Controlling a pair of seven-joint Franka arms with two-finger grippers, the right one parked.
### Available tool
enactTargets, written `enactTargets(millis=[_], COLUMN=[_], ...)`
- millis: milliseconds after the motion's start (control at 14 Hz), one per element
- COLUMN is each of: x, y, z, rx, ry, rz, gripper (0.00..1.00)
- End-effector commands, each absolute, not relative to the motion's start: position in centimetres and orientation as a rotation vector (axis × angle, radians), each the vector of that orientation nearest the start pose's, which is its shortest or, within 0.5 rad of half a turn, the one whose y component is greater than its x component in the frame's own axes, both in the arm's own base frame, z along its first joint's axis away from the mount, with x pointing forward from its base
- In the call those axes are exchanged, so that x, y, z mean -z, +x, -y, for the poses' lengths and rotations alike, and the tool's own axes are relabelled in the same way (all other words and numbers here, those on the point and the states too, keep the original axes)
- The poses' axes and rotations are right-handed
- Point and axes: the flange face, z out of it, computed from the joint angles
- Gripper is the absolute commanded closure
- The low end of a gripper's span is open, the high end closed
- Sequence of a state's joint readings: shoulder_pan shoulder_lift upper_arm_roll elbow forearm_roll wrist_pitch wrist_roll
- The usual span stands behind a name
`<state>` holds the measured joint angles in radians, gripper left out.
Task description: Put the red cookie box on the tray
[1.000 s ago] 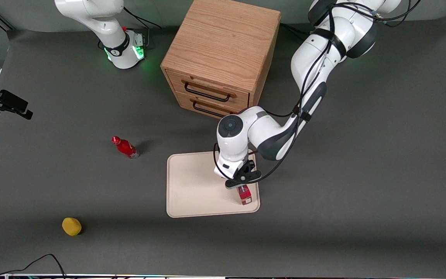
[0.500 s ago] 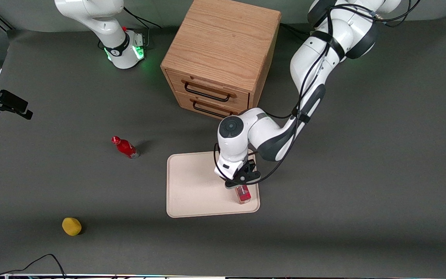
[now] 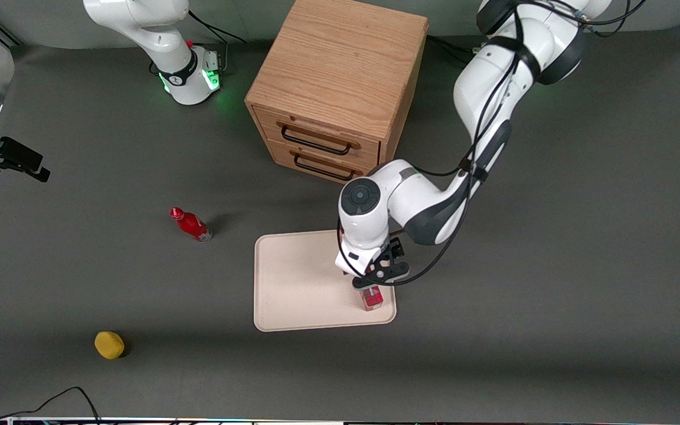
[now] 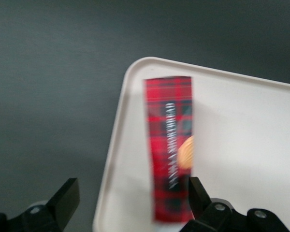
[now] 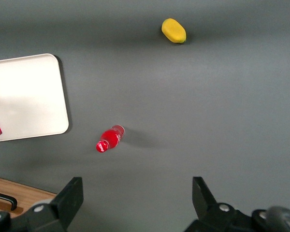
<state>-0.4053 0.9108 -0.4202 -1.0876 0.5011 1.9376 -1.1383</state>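
One box [image 3: 372, 298], red, lies on the tray [image 3: 298, 283] near the corner toward the working arm's end of the bench. Compared with a second ago, the pincer [image 3: 373, 282] has let go and risen, fingers [image 4: 65, 198] spread wide apart above the box. From the front, the wrist hides most of the box.

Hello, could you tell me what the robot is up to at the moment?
The left arm is putting the red cookie box on the tray. The box now lies flat on the tray, close to the rim at the working arm's end and near the corner nearest the front camera. The gripper hovers just above it with its fingers open and apart from the box, so the box looks released.
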Motion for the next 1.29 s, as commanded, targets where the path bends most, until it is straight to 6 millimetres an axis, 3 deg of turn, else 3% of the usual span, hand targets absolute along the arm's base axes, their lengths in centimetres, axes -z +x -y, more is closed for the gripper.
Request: enactTargets(millis=[0, 214, 357, 643, 929, 1214], x=[-36.8, -43.1, -45.6, -47.5, -48.4, -48.8], y=[60.8, 59.9, 58.9, 56.8, 55.5, 53.2], z=[43.9, 40.7, 37.5, 30.5, 20.9, 12.7], rx=[0.059, -0.029, -0.044, -0.085, -0.091, -0.011], ry=[-3.031, -3.037, -3.032, -3.021, -3.051, -3.045], rz=[0.349, 0.255, 0.196, 0.087, 0.023, 0.024], gripper=[0.0, 0.0, 0.0, 0.0, 0.0, 0.0])
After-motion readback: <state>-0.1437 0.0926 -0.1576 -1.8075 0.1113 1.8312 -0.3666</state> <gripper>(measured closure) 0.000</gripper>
